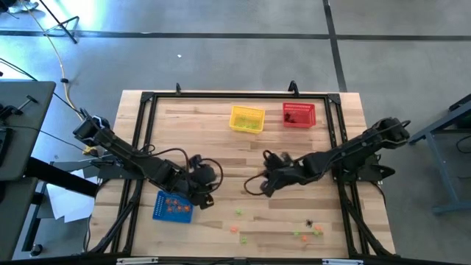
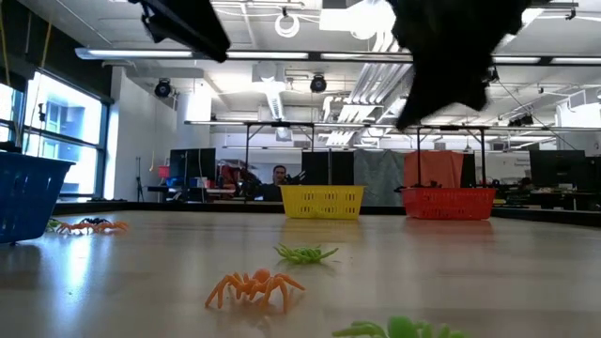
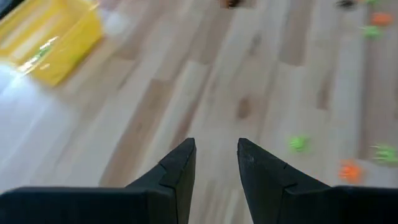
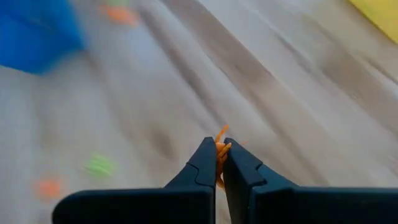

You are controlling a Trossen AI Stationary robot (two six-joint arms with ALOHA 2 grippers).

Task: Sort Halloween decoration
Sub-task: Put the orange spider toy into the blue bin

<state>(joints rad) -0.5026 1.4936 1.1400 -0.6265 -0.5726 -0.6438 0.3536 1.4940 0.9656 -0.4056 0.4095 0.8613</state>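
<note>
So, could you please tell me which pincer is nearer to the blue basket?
Left. The left pincer hangs open just past the blue basket, at its corner toward the table's middle. The right pincer, shut on an orange trinket, is farther off, mid-table.

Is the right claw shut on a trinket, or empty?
Shut on one: the right claw pinches an orange trinket between its closed fingertips, raised above the table.

Two baskets (image 1: 247,119) sit side by side at the worktop's (image 1: 221,158) far edge; a third basket (image 1: 173,207) near-left, trinkets (image 1: 309,230) scattered near-right.
</note>
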